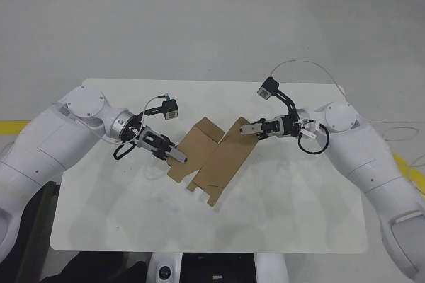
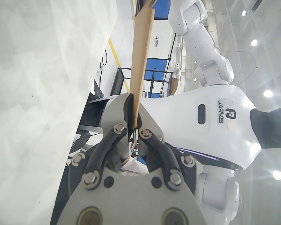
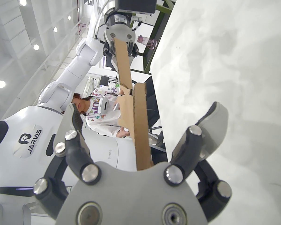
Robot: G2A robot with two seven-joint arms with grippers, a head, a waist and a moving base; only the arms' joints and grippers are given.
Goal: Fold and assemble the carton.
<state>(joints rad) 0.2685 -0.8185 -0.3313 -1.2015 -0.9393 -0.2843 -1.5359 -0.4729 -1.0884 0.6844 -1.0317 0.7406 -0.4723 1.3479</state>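
My left hand (image 1: 174,153) clenched on flat brown cardboard carton (image 1: 216,159), long axis 1-to-7 o'clock; right hand (image 1: 248,130) released, straddling 1 o'clock edge.

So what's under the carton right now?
The white table lies under the carton, with a gap between them near the left gripper, shut on its edge. The patch beneath the panels is covered from above, so anything lying there is hidden.
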